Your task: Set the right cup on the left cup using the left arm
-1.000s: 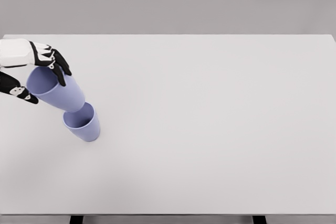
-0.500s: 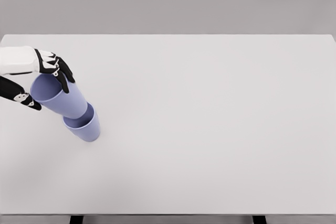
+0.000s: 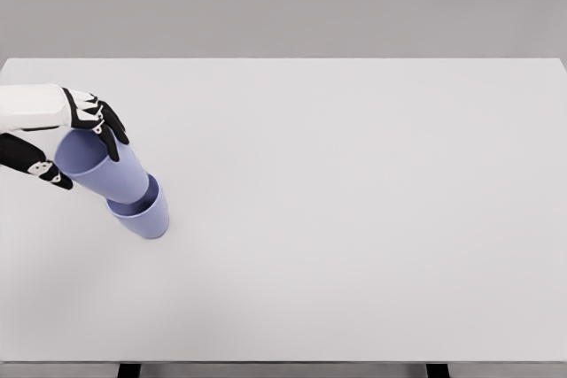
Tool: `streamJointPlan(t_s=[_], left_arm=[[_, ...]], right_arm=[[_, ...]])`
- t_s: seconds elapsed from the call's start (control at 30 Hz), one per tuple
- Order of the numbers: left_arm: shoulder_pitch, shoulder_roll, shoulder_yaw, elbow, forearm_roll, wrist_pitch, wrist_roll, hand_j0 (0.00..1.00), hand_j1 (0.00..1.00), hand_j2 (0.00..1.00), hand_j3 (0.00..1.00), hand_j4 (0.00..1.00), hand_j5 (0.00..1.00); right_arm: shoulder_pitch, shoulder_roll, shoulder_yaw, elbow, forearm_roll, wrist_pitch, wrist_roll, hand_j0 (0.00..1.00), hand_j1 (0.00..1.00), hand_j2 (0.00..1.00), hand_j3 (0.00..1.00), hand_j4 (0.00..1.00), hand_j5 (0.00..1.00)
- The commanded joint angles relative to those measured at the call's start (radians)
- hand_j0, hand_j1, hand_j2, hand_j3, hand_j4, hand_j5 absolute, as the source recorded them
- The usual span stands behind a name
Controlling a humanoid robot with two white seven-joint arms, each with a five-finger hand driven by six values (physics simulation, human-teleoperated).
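Observation:
Two lavender-blue cups sit at the left of the white table [image 3: 354,201]. The lower cup [image 3: 149,217] stands on the table. The upper cup [image 3: 104,164] is tilted, its base pushed into the lower cup's mouth and its open rim leaning up and to the left. My left hand [image 3: 78,143] comes in from the left edge and is shut on the upper cup's rim, black fingers [image 3: 108,126] over the far side and the thumb [image 3: 40,168] on the near side. The right arm does not show.
The table's far edge runs along the top against a plain grey wall. Two dark table legs [image 3: 129,370] show at the bottom edge.
The left hand has lowered the held cup down and slightly right, so its base has gone from just above the lower cup's rim to inside it.

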State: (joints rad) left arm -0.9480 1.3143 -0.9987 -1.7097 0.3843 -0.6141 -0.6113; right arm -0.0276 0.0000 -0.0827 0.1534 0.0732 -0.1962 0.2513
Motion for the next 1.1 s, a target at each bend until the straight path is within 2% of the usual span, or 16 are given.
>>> streamJointPlan(t_s=[0.0,0.37,0.6,0.77,1.0,1.07], left_arm=[[0.002,-0.009,0.003,0.007,-0.001,0.003,0.0,0.56,0.56,0.56,0.56,0.56,0.56],[0.023,-0.026,0.014,0.025,-0.022,0.003,0.0,0.58,0.58,0.58,0.58,0.58,0.58],[0.023,-0.027,0.015,0.025,-0.03,0.003,0.0,0.71,0.71,0.71,0.71,0.71,0.71],[0.025,-0.026,0.015,0.024,-0.027,0.003,0.0,0.71,0.71,0.71,0.71,0.71,0.71],[0.031,-0.024,0.015,0.024,-0.027,0.003,0.0,0.97,0.97,0.97,0.97,0.97,0.97],[0.032,-0.024,0.017,0.022,-0.027,0.003,0.0,0.97,0.97,0.97,0.97,0.97,0.97]], right_arm=[[0.0,0.0,0.0,0.0,0.0,0.0,0.0,1.0,1.0,1.0,1.0,1.0,1.0],[0.0,0.0,0.0,0.0,0.0,0.0,0.0,1.0,1.0,1.0,1.0,1.0,1.0],[0.0,0.0,0.0,0.0,0.0,0.0,0.0,1.0,1.0,1.0,1.0,1.0,1.0],[0.0,0.0,0.0,0.0,0.0,0.0,0.0,1.0,1.0,1.0,1.0,1.0,1.0],[0.0,0.0,0.0,0.0,0.0,0.0,0.0,1.0,1.0,1.0,1.0,1.0,1.0],[0.0,0.0,0.0,0.0,0.0,0.0,0.0,1.0,1.0,1.0,1.0,1.0,1.0]])
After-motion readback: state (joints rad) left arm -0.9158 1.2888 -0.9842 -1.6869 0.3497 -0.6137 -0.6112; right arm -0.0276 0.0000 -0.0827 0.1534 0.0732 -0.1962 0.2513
